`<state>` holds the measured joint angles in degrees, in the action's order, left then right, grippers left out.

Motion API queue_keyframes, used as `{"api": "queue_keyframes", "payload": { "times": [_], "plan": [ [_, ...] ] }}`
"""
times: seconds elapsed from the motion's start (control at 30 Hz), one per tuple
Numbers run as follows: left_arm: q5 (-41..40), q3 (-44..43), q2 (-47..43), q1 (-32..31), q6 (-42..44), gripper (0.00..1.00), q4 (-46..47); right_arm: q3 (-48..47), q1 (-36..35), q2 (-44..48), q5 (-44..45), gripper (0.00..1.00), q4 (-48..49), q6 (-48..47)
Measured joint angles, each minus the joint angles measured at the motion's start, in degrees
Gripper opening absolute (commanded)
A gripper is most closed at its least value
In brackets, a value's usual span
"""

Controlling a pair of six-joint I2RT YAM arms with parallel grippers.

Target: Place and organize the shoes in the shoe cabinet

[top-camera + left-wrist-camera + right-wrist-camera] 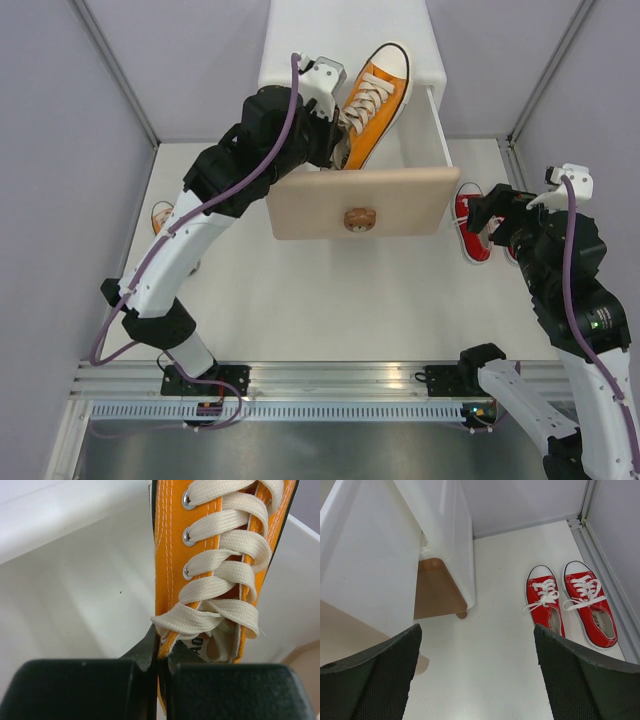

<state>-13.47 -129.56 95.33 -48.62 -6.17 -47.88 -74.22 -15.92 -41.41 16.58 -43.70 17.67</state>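
Your left claw [161, 652] is pinched shut on the orange shoe [220, 555]. Its tips clamp the canvas edge at the shoe's opening, right under the lowest lace. From above, that shoe [372, 105] sits tilted in the pulled-out top drawer [300, 205], heel at the claw and toe pointing away toward the far right. You cannot tell whether its sole touches the drawer floor. The drawer's beige front faces you, with the bear knob [358, 219] at its middle, and the white cabinet [345, 30] stands behind it at the far side of the table [300, 300].

The second orange shoe [162, 215] lies on the table at the left, mostly hidden by your left arm.

Your right claw [477, 680] is spread wide and holds nothing. It hangs over the table to the right of the cabinet. The red pair [567, 607] lies ahead of it and apart from it, side by side, toes pointing away from you, beside the right wall. The brown lower drawer front [437, 587] shows under the open drawer.
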Motion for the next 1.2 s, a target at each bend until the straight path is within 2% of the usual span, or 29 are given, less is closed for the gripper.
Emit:
{"api": "queue_keyframes", "payload": {
  "times": [0.17, 0.5, 0.8, 1.2],
  "plan": [
    [4.2, 0.24, -0.02, 1.9, 4.52, 0.02, 0.0, 0.74, 0.0, 0.35, 0.04, 0.96, 0.22, -0.15],
    [13.18, 0.59, -0.02, 8.85, 6.67, 0.02, -0.87, 2.49, 0.0, 0.74, 0.24, 0.96, 0.79, -0.48],
    [19.71, 0.59, -0.02, 10.43, 8.76, 0.02, -5.73, 2.86, -0.07, 0.87, 0.22, 0.96, 1.29, -0.55],
    [22.62, 0.57, 2.86, 10.69, 9.2, 0.02, -8.13, 3.39, -0.07, 0.83, 0.22, 0.96, 2.19, -0.55]
  ]
}}
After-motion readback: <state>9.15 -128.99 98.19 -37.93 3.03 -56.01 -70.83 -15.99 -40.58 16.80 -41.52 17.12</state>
